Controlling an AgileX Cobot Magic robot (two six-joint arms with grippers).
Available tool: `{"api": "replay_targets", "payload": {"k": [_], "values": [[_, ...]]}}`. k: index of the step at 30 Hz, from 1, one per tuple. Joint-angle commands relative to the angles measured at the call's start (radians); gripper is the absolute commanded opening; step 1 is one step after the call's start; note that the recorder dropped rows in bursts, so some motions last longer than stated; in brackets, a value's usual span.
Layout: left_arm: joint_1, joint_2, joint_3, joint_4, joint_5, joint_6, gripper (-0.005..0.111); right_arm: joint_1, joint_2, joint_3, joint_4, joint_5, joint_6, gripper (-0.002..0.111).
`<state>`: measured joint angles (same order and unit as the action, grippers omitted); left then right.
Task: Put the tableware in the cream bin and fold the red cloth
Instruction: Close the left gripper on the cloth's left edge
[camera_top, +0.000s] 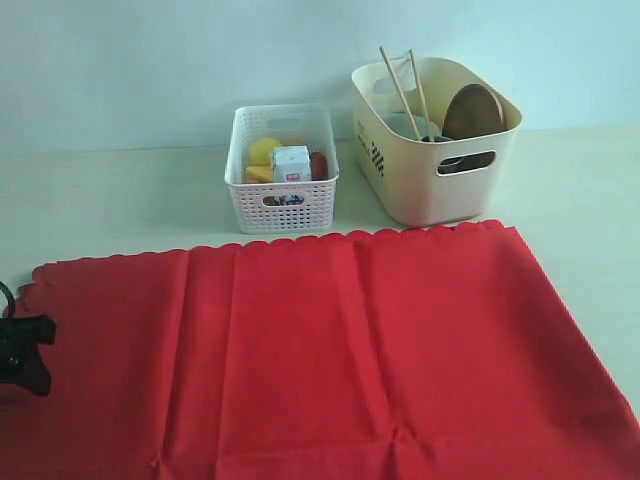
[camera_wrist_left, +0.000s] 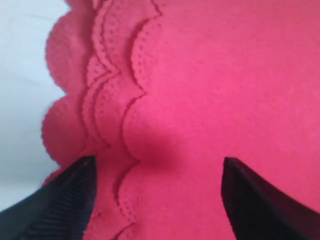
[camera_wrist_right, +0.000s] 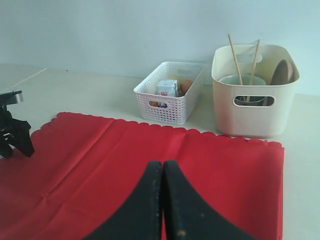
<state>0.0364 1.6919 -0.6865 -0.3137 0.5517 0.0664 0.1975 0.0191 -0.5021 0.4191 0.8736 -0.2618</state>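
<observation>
The red cloth (camera_top: 350, 350) lies spread across the near half of the table (camera_top: 100, 200), its scalloped far edge just short of the two containers. Creases run from far to near across it.

The cream bin (camera_top: 420, 190) stands at the far right. Inside, the chopsticks (camera_top: 405, 85) lean upright and stick out above the rim, the brown plate (camera_top: 473, 110) stands on edge at the right end, and the rim of the pale bowl (camera_wrist_right: 225, 80) shows lower down. Something darker shows through the handle cut-out, but I cannot tell what it is.

Left of the bin, close beside it, is a white lattice basket (camera_top: 285, 215) holding a milk carton (camera_top: 292, 163) and a lemon (camera_top: 263, 150), among other things.

The left gripper (camera_wrist_left: 157, 162) is at the cloth's left edge, low over it. Its jaws stand wide apart with nothing pinched between them. Under them the scalloped edge lies in several overlapping layers, with bare table just past it.

The right gripper (camera_wrist_right: 162, 165) hangs above the near part of the cloth, jaws pressed fully together, empty.
</observation>
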Motion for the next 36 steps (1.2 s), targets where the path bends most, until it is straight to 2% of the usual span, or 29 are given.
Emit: {"api": "replay_targets", "payload": {"k": [1,8,13,25,27,30,31,34,36], "values": [[0.004,0.040,-0.028,-0.024,-0.016,0.028,0.072,0.000,-0.011,0.006,0.005,-0.006,-0.006,0.000],[0.004,0.049,-0.063,0.016,-0.026,0.010,0.073,0.000,-0.011,0.006,0.005,-0.008,-0.006,0.000],[0.004,0.049,-0.106,0.203,0.031,-0.169,0.073,0.000,-0.011,0.006,0.003,-0.014,-0.004,0.000],[0.004,0.148,-0.108,0.188,0.062,-0.157,0.071,0.000,-0.011,0.006,0.003,-0.009,-0.002,0.000],[0.004,0.153,-0.108,0.166,0.056,-0.131,0.063,0.000,-0.011,0.006,0.003,-0.009,-0.002,0.000],[0.004,0.148,-0.108,0.141,0.043,-0.108,0.036,0.000,-0.011,0.006,0.003,-0.009,-0.002,0.000],[0.004,0.147,-0.108,0.139,0.037,-0.099,0.024,0.000,-0.011,0.006,0.003,-0.009,-0.002,0.000],[0.004,0.136,-0.108,0.136,0.035,-0.097,0.000,0.000,-0.011,0.006,0.003,-0.009,-0.002,0.000],[0.004,0.127,-0.108,0.131,0.035,-0.087,0.001,0.000,-0.011,0.006,0.003,-0.009,-0.002,0.000]]}}
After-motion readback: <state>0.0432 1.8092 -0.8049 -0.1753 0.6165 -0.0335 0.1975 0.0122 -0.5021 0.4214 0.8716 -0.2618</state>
